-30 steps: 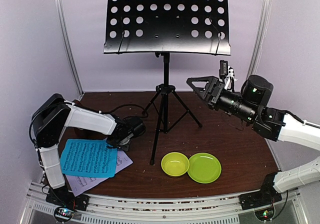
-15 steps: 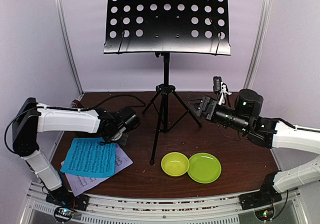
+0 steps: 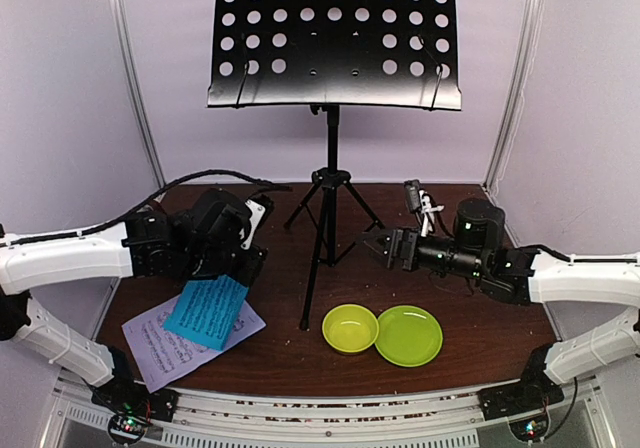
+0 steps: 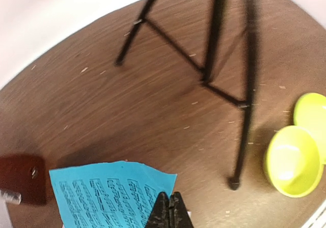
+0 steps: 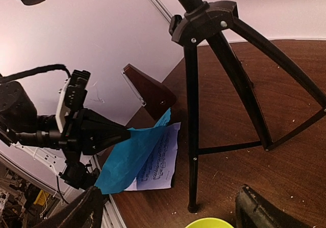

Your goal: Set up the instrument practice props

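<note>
L gripper (image 4: 169, 211) is clamping shut on the upper edge of the blue sheet (image 3: 207, 311), fingertips pressed together on the paper. The sheet is hanging tilted from that pinch, upper end raised, lower end drooping over the lilac-white sheet (image 3: 165, 353), which is lying flat on the table (image 3: 480, 308) near the front-left corner. Can't tell whether the blue sheet's low edge is touching the pale one. The small brown metronome (image 5: 150, 91) is standing upright at the back left by the wall, clear cover showing on its face. In the top cam the L arm is hiding it. The black music stand (image 3: 335, 33) is standing mid-table toward the back, tripod legs spread and perforated desk high up, facing front. It is sitting between the two arms. R gripper (image 3: 380, 249) is hovering low just right of the tripod w/ jaws wide apart and nothing in them, pointing left at the legs. So the center pole and near legs are standing btwn it and the sheets and metronome. The yellow-green bowl (image 3: 350, 328) is sitting at front center, near the foot of the stand's front leg but apart from it. The green plate (image 3: 408, 335) is sitting right beside it on the R side. Their rims are meeting or nearly so, can't tell which. Both are lying in front of and below the R gripper.
</note>
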`<state>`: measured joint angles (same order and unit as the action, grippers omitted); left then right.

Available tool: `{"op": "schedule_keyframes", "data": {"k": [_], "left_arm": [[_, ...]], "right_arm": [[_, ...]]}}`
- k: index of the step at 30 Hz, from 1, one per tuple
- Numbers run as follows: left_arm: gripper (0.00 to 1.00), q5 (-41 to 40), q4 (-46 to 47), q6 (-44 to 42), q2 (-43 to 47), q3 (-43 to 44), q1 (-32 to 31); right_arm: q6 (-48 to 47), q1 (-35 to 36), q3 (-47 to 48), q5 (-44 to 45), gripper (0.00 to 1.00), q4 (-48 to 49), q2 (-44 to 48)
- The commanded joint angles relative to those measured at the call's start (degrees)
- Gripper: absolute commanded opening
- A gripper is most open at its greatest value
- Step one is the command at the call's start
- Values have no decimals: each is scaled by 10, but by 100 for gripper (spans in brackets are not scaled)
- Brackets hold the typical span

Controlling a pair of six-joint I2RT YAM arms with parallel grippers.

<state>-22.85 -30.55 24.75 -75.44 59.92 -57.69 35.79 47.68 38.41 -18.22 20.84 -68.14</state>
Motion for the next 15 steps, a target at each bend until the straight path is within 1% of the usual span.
{"op": "schedule_keyframes", "data": {"k": [1, 6, 9, 12, 15], "left_arm": [[0, 81, 100, -102, -8, -14, -48], [0, 70, 147, -157, -61, 6, -120], [0, 64, 183, -192, -87, 18, -161], [0, 70, 211, -214, -109, 22, -191], [0, 77, 230, -227, -122, 23, -208]], "right_arm": [[3, -11, 10, -10, 90, -35, -15], [84, -47, 7, -52, 88, -74, -33], [125, -49, -1, -85, 87, -79, -31], [159, -50, -8, -101, 87, -80, -23], [175, -49, -4, -120, 87, -95, -30]]}}
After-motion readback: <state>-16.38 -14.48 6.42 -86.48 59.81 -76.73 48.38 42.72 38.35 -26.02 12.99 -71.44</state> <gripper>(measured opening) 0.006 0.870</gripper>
